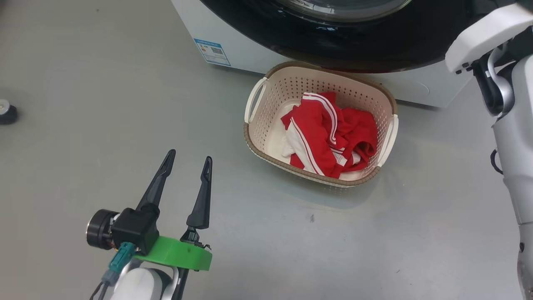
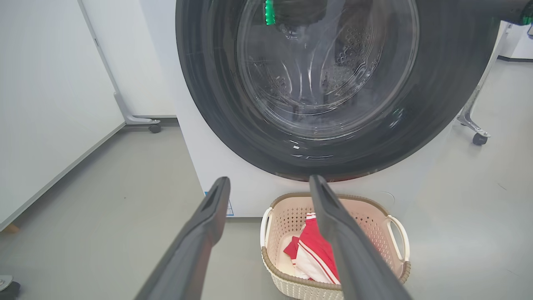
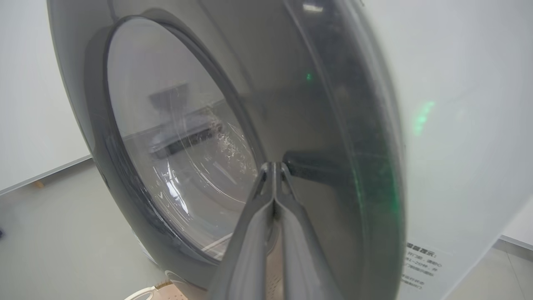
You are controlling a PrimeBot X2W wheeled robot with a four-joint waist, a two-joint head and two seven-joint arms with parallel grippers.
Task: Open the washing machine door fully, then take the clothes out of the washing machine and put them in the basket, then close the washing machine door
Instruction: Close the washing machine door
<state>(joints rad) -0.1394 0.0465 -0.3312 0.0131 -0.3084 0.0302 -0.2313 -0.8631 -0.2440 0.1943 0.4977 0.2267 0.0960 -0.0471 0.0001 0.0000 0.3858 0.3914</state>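
Note:
The cream basket point(image 1: 272, 110) stands on the floor right in front of the white washing machine point(image 1: 233, 37). The red clothes point(image 1: 329, 133) with white stripes lie bunched inside it. The washing machine door point(image 1: 354, 46) hangs above the basket. In the left wrist view the door point(image 2: 437, 104) faces me, lying against the machine front or close to it. My left gripper point(image 1: 189, 156) hovers open and empty to the left of the basket point(image 2: 374, 225). My right gripper point(image 3: 273, 164) is shut, its tips against the door's black rim point(image 3: 316, 104) beside the glass.
The white forearm of my right arm point(image 1: 512, 125) rises at the right, reaching toward the door. A small black round object point(image 1: 6, 111) sits on the grey floor at the far left. A white panel on a wheeled foot point(image 2: 141, 121) stands left of the machine, and another castor point(image 2: 479, 137) to its right.

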